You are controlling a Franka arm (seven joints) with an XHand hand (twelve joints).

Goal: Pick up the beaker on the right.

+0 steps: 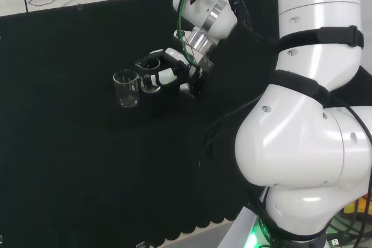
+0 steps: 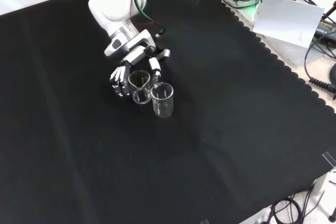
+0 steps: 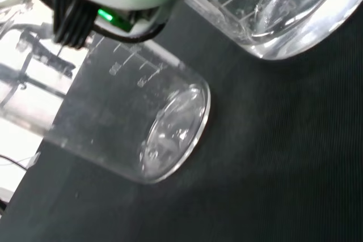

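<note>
Fingers [image 2: 119, 81] curled round beaker [image 2: 140, 87] (second beaker [image 2: 163, 99] beside)

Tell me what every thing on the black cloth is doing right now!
Hand: down at the cloth, fingers curled round the nearer beaker.
Beaker in the hand: upright on the cloth, looks empty, fingers on both sides of it.
Other beaker: upright, looks empty, free of the hand, right beside the first one.
Black cloth: spread flat over the bench.
</note>
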